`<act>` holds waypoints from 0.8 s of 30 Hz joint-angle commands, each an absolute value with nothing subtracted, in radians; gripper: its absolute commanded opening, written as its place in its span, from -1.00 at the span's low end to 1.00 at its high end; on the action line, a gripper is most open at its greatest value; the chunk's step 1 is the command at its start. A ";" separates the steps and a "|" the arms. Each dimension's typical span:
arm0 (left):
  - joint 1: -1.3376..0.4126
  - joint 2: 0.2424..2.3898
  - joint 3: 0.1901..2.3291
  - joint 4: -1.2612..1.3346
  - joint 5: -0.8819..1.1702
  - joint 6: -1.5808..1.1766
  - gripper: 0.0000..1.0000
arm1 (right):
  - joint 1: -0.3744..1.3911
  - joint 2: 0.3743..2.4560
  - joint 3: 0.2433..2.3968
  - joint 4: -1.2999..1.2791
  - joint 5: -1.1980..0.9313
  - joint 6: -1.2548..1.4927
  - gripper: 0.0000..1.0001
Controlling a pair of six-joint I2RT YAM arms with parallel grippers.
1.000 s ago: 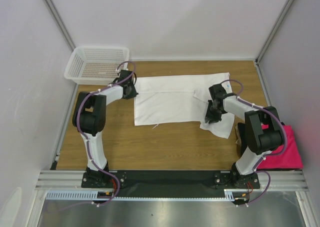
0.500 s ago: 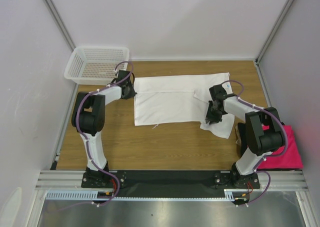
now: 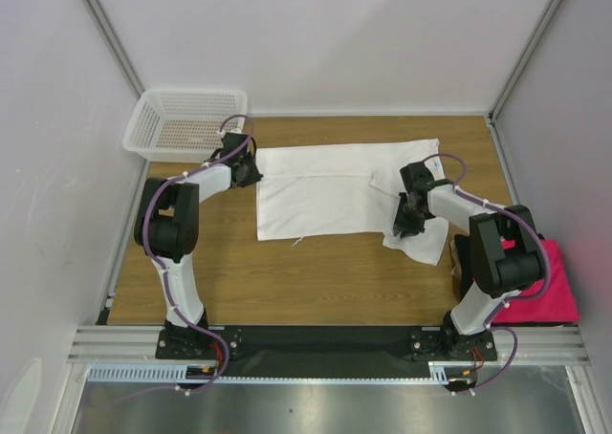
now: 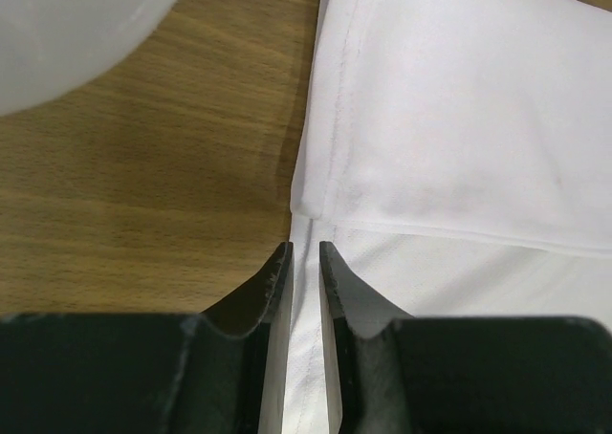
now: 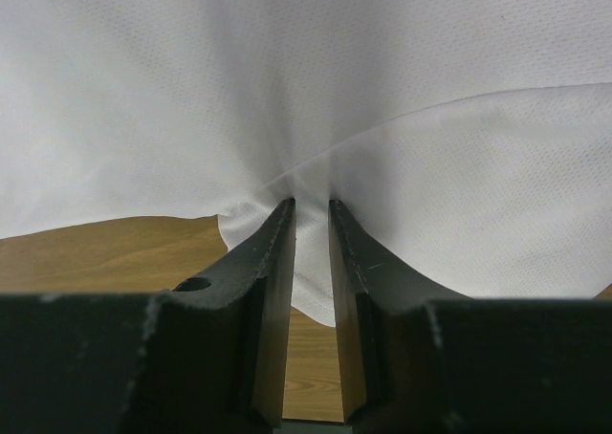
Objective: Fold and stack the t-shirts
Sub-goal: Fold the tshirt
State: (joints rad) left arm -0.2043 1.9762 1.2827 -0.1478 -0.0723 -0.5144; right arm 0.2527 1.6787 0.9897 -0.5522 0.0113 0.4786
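Note:
A large white t-shirt (image 3: 330, 187) lies spread flat on the wooden table. My left gripper (image 3: 253, 174) sits at its left edge. In the left wrist view its jaws (image 4: 304, 249) stand slightly apart over the hem, and the white t-shirt (image 4: 459, 119) lies flat and unpuckered between them. My right gripper (image 3: 403, 227) is at the shirt's lower right part. It (image 5: 311, 205) is slightly open over the white t-shirt (image 5: 287, 80), which puckers toward the tips. A magenta-pink t-shirt (image 3: 553, 286) lies at the table's right edge behind the right arm.
A white mesh basket (image 3: 184, 123) stands at the back left corner, close to my left gripper; its rim (image 4: 67, 32) shows blurred in the left wrist view. Bare wood (image 3: 316, 281) runs between the shirt and the arm bases. Walls enclose the table on three sides.
My left jaws have parted a little over the shirt's hem, and the left wrist has shifted slightly toward the back. The right gripper stays slightly open and has barely moved.

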 commanded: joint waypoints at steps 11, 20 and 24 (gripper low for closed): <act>-0.207 1.956 1.281 -0.115 -0.028 -0.505 -0.59 | 0.250 1.654 0.988 -0.564 0.032 0.489 -0.48; -0.209 1.977 1.292 -0.135 -0.041 -0.505 -0.59 | 0.249 1.655 0.992 -0.566 0.034 0.489 -0.48; -0.207 1.993 1.299 -0.138 -0.029 -0.505 -0.59 | 0.250 1.655 0.994 -0.566 0.034 0.489 -0.48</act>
